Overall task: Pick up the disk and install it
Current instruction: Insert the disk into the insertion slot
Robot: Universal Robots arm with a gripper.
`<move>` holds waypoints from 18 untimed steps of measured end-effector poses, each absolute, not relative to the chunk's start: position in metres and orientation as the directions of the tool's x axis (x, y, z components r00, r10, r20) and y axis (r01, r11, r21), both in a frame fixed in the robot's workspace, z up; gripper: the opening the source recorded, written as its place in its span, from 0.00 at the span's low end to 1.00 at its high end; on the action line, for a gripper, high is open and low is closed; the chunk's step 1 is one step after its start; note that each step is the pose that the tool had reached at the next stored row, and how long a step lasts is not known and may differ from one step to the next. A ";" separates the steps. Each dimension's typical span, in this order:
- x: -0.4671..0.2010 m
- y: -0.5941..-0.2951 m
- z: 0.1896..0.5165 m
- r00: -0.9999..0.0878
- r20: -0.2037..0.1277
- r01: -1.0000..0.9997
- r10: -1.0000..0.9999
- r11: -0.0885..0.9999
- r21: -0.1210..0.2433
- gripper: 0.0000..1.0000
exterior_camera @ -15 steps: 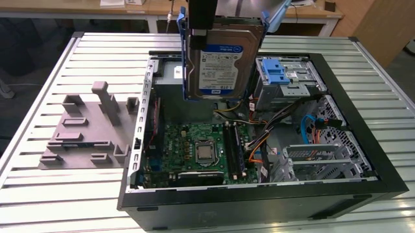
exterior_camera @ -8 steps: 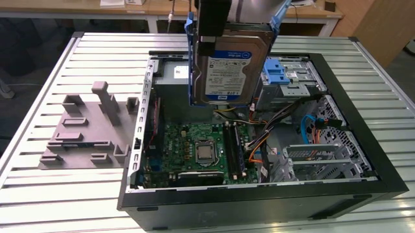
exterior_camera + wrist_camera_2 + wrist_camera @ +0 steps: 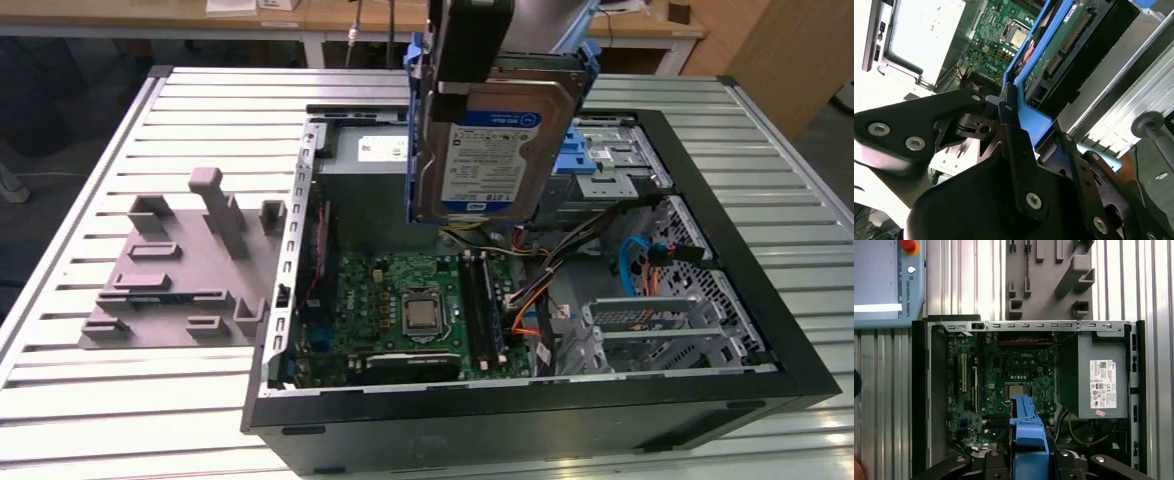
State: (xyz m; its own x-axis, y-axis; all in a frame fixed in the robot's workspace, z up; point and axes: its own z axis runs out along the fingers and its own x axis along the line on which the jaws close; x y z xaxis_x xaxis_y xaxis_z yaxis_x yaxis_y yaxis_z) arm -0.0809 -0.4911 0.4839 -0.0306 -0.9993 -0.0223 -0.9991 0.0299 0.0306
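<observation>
Exterior view: gripper clamped on the top end of the disk, held in the air over the open computer case. Long axis close to vertical, label face toward the camera, blue rails along both long edges. Lower short edge hanging over the far end of the motherboard, between the grey power supply on the exterior view's left and the drive cage on the exterior view's right. Grey fixture well apart on the slatted table.

Second wrist view: fingers pressed tight on the blue carrier rail, no gap at the gripper. Green circuit-board underside of the disk running away toward the motherboard.

First wrist view: disk seen edge-on, pointing down from the gripper over the motherboard. Open board around the lower end; power supply apart, case rim farther off.
</observation>
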 end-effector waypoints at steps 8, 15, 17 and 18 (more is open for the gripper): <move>-0.066 -0.493 0.483 -0.031 -0.022 -0.999 -0.999 0.030 0.031 0.36; -0.060 -0.503 0.482 -0.031 -0.022 -0.999 -0.999 0.030 0.031 0.36; -0.058 -0.506 0.482 -0.031 -0.022 -0.999 -0.999 0.030 0.031 0.36; -0.057 -0.507 0.482 -0.031 -0.022 -0.999 -0.999 0.030 0.031 0.36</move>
State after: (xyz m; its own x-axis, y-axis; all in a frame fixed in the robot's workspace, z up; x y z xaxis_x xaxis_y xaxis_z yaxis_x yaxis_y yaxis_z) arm -0.0573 -0.5075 0.4816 -0.0306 -0.9993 -0.0221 -0.9991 0.0299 0.0306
